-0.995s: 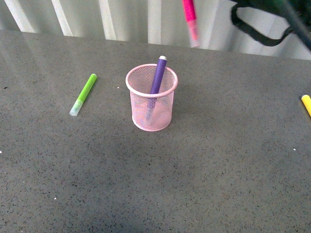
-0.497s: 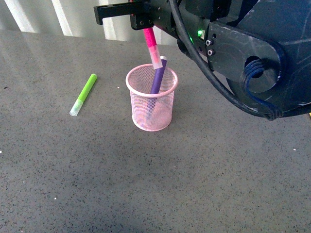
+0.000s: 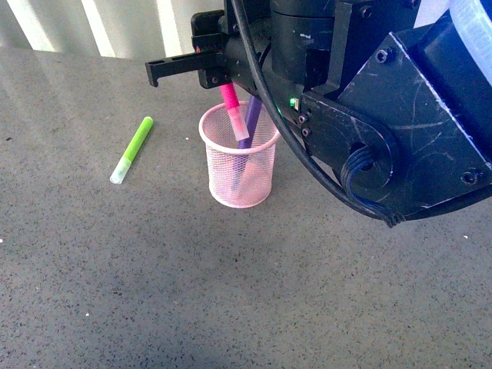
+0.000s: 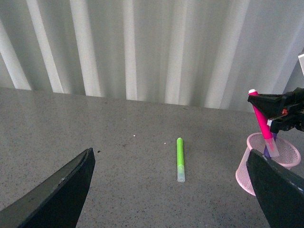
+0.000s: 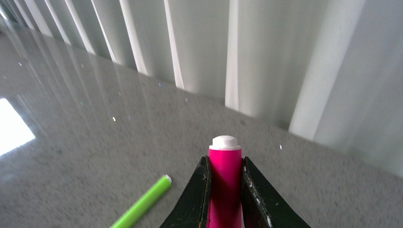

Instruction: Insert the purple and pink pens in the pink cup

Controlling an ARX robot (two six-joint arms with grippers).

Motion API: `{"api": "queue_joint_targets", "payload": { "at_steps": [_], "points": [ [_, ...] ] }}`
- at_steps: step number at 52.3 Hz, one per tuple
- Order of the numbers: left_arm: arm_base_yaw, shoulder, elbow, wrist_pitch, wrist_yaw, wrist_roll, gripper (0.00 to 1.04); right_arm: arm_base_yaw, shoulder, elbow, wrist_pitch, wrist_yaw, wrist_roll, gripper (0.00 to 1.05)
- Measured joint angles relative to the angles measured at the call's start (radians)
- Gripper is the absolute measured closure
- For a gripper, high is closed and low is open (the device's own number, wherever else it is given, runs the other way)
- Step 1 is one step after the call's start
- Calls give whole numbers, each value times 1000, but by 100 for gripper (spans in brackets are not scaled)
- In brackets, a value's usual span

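Observation:
The pink cup stands upright on the grey table. The purple pen leans inside it. My right gripper is shut on the pink pen and holds it over the cup, its clear cap dipping below the rim. The right wrist view shows the pink pen clamped between the two fingers. In the left wrist view the cup and the pink pen show at the right edge. My left gripper is open and empty, well away from the cup, and out of the front view.
A lime-green marker lies flat on the table left of the cup; it also shows in the left wrist view and the right wrist view. A white ribbed wall runs along the table's far edge. My right arm fills the upper right.
My right arm has swung in from the upper right and lowered. The pink pen has gone from high above the table to the cup's mouth. The purple pen has stayed in the cup.

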Motion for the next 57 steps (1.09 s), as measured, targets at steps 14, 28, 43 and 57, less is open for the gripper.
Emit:
{"api": "queue_joint_targets", "payload": {
  "at_steps": [14,28,43,57],
  "points": [
    [0,0,0,0,0,0,7,4,0,2,-29,18,16,73],
    [0,0,0,0,0,0,7,4,-77,-51,-73,72,56,22],
    [0,0,0,0,0,0,7,-79,-608,-309,-488,305,26,7],
    [0,0,0,0,0,0,7,-140,-978,-470,-678,354,-2,8]
  ]
}}
